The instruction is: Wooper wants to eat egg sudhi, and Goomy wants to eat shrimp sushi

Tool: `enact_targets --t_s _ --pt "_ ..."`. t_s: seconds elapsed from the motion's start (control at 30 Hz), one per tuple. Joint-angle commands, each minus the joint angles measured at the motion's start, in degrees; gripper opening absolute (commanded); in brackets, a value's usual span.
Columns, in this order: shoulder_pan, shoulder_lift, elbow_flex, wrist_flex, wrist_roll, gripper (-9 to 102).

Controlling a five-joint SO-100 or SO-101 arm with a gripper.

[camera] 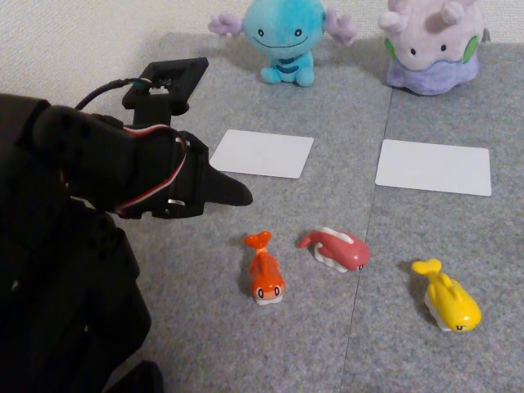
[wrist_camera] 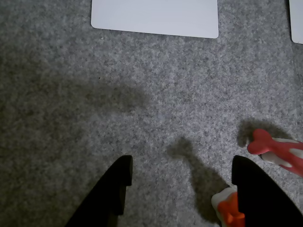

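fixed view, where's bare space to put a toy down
Both white cards are bare: one before Wooper, one before Goomy. The carpet strip between the cards is free too. The front row is crowded: orange, pink-red and yellow fish toys.

Your fixed cam looks down from front, far back; wrist cam sits close above grey carpet. Both share the white rectangular card (camera: 262, 153) (wrist_camera: 155, 17).

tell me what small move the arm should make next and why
Probably shift the open gripper a little to the right in the wrist view, then lower. The orange fish sits beside the right finger, not between the two, and the gripper holds nothing. In the fixed view the orange fish lies on the carpet, below the white cards.
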Motion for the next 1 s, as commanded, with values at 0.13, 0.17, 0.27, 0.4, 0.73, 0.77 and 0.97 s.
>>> enact_targets --t_s 0.13,0.17,0.27,0.4,0.73,0.77,0.97 --pt "-11.4 0.4 5.3 -15.2 12.3 26" --pt "-11.4 0.4 5.3 -15.2 12.3 26" --pt "-11.4 0.4 5.3 -15.2 12.3 26" --pt "-11.4 0.4 5.3 -15.5 12.3 26" --pt "-10.5 0.4 3.5 -15.7 11.3 26" --pt "-10.5 0.4 2.9 -15.0 11.2 26" --pt "-6.9 0.1 -5.4 -14.1 11.2 26"
